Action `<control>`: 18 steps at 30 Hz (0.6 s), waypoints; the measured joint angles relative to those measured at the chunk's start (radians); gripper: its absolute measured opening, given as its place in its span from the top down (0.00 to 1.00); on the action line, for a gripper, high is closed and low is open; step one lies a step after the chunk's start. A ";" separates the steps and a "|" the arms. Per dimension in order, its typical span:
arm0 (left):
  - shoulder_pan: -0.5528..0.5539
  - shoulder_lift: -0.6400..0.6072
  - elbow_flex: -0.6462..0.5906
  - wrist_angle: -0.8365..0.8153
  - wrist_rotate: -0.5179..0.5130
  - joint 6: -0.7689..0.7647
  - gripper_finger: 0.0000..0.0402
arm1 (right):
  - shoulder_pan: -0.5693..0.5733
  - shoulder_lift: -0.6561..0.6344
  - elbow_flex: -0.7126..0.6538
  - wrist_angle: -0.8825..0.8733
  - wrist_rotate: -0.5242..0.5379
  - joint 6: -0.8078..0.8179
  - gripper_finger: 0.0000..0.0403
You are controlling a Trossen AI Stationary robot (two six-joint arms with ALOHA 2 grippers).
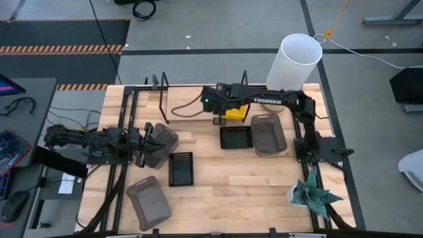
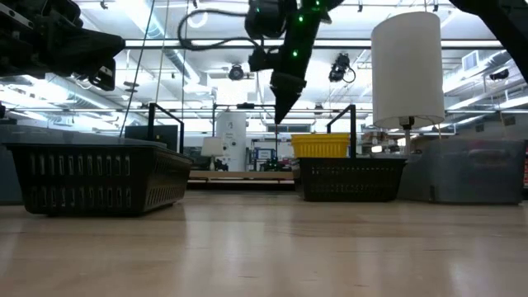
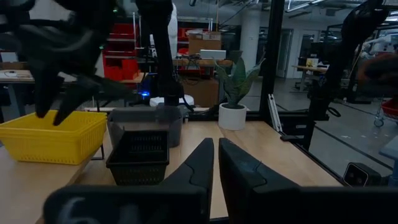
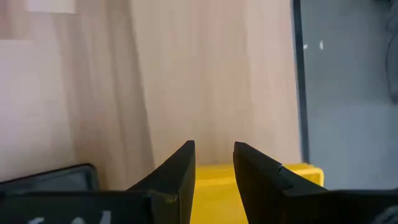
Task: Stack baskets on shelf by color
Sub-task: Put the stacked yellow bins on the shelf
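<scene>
Right gripper (image 4: 214,163) first: its fingers (image 4: 177,171) stand a narrow gap apart with nothing between them, poised just above the yellow basket (image 4: 249,186), whose rim shows right under the tips. From overhead that yellow basket (image 1: 236,112) sits at the back of the table on the shelf (image 1: 192,104), mostly hidden under the right arm, so its long axis cannot be told there. The low view adds what the top view hides: the gripper (image 2: 281,111) hangs point-down, clear of the yellow basket (image 2: 322,146), which shows behind a black basket (image 2: 351,177).

Over to the left gripper (image 3: 216,155): fingers almost touching, only a slit between them, empty. Overhead it hovers at a gray basket (image 1: 162,142) on the table's left.

Elsewhere on the tabletop (image 1: 218,198): a black basket (image 1: 236,137) sits in front of the yellow one, touching or just beside another gray basket (image 1: 269,133) whose long axis runs front to back. A second black basket (image 1: 181,168) lies mid-table, also front to back, and a third gray basket (image 1: 149,201) rests tilted near the front left. The left wrist view lines up yellow, black and gray in one glance.
</scene>
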 joint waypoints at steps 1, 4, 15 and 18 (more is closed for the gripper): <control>0.000 0.000 0.000 0.000 0.000 0.000 0.91 | -0.011 0.000 -0.010 0.002 -0.011 0.006 0.72; 0.000 0.000 0.000 0.000 0.000 0.000 0.91 | -0.035 0.000 -0.050 0.004 -0.036 0.006 0.72; 0.000 0.000 0.000 0.000 0.000 0.000 0.94 | -0.029 0.003 -0.102 0.040 -0.011 -0.028 0.72; 0.000 0.000 0.000 0.000 0.000 0.000 0.93 | -0.009 0.002 -0.060 0.049 -0.009 -0.037 0.72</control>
